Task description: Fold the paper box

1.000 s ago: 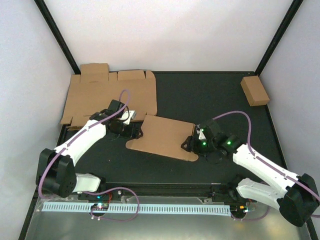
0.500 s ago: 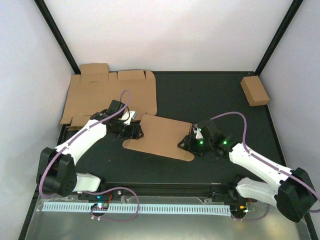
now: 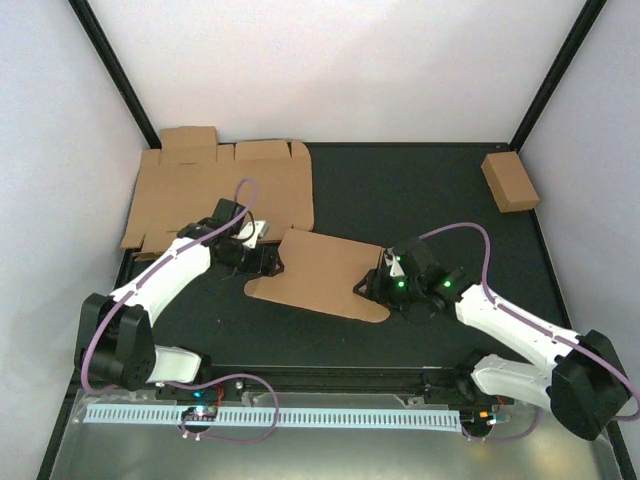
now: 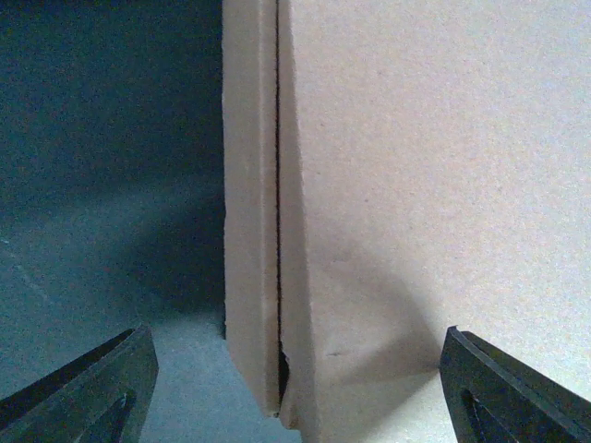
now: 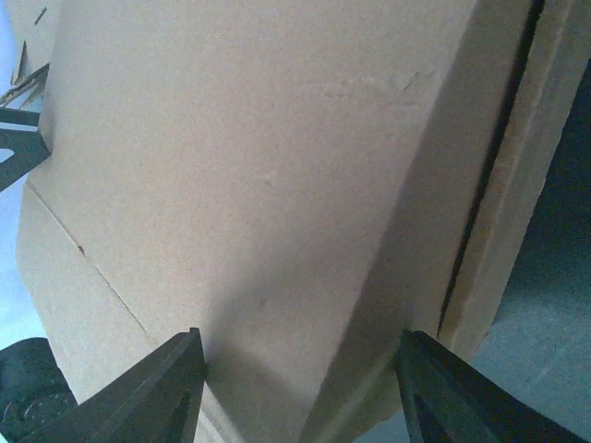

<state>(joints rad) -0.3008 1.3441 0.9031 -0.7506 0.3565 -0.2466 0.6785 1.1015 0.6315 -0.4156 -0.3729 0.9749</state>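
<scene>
Brown corrugated paper box [image 3: 320,272], matte and folded flat with a rounded corner, has moved slightly toward 9 o'clock above the centre of the table [image 3: 420,200]. The left gripper [image 3: 268,262] gapes wide astride its 9 o'clock edge. The right gripper [image 3: 368,287] straddles the 3 o'clock edge, and I cannot tell whether it grips.

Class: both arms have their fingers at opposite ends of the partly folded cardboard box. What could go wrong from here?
1. The paper box is up off the black table; a push from the right gripper may just shift it instead of folding it.
2. The fingers of the left gripper stand wide around a two-layer edge without touching it; closing there may catch only one layer.
</scene>
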